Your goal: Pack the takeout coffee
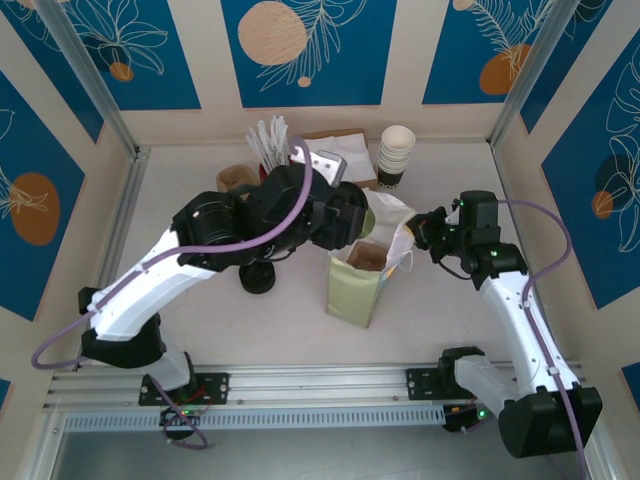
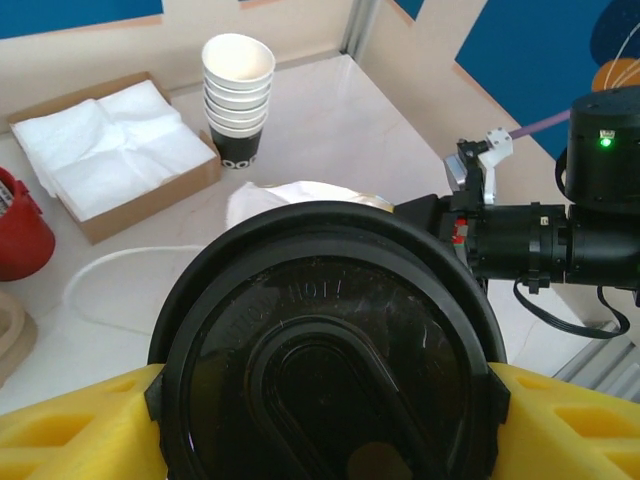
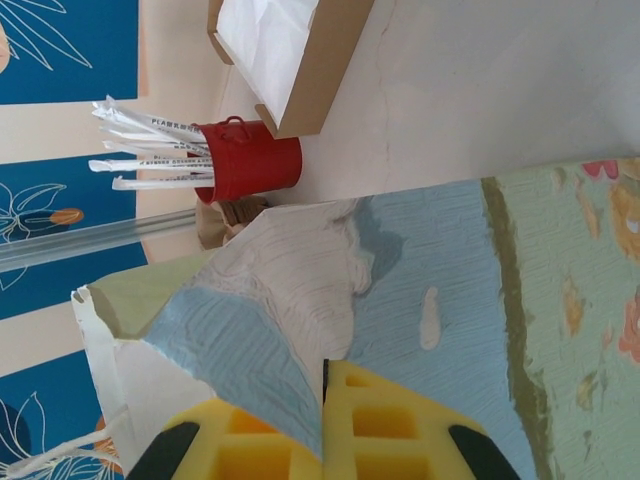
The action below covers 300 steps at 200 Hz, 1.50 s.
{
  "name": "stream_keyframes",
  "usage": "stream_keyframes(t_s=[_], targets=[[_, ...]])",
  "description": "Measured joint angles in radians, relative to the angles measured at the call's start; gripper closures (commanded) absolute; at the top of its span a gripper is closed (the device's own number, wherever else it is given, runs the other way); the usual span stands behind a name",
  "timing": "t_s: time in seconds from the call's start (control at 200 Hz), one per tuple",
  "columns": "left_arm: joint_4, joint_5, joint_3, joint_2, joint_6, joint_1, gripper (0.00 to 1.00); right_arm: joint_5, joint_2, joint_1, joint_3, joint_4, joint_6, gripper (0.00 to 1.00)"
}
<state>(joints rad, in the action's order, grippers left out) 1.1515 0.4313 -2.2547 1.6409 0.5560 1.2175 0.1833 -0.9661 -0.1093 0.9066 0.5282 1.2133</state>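
A pale, cream-coloured surface (image 1: 300, 330) sits inside a three-sided booth. The back wall (image 1: 205, 122) is cream, hung with deep blue panels (image 1: 300, 50) printed with white leaf outlines and peach-orange discs (image 1: 272, 32). The left wall (image 1: 30, 200) and the right wall (image 1: 600, 180) carry the same blue panels and slope outward toward the camera. Two bare aluminium posts, one in the left corner (image 1: 90, 78) and one in the right corner (image 1: 535, 70), rise from the back corners. A slotted metal rail (image 1: 320, 385) runs along the near edge. The light is even and soft, with only faint shadows
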Motion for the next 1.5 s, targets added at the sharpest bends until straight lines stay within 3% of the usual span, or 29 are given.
stream_keyframes(t_s=[0.225,0.525,0.665,1.005,1.27,1.5], targets=[[0.000,-0.048,0.000,0.079,-0.009,-0.028,0.27,-0.077,0.002,-0.083,0.000,-0.019,0.051,0.96],[-0.025,-0.065,0.063,0.117,-0.009,-0.091,0.27,-0.097,0.021,-0.087,0.004,0.001,0.035,0.58],[-0.057,-0.085,0.101,0.130,-0.011,-0.119,0.27,-0.076,0.027,-0.047,0.060,0.071,-0.023,0.51],[-0.118,-0.144,0.092,0.201,-0.072,-0.132,0.30,0.038,-0.064,0.092,0.368,0.225,-0.380,0.50],[-0.135,-0.143,0.106,0.225,-0.158,-0.135,0.29,0.142,-0.232,0.103,0.506,0.294,-0.633,0.53],[-0.164,-0.148,0.123,0.227,-0.208,-0.135,0.28,0.188,-0.310,0.092,0.520,0.351,-0.831,0.51]])
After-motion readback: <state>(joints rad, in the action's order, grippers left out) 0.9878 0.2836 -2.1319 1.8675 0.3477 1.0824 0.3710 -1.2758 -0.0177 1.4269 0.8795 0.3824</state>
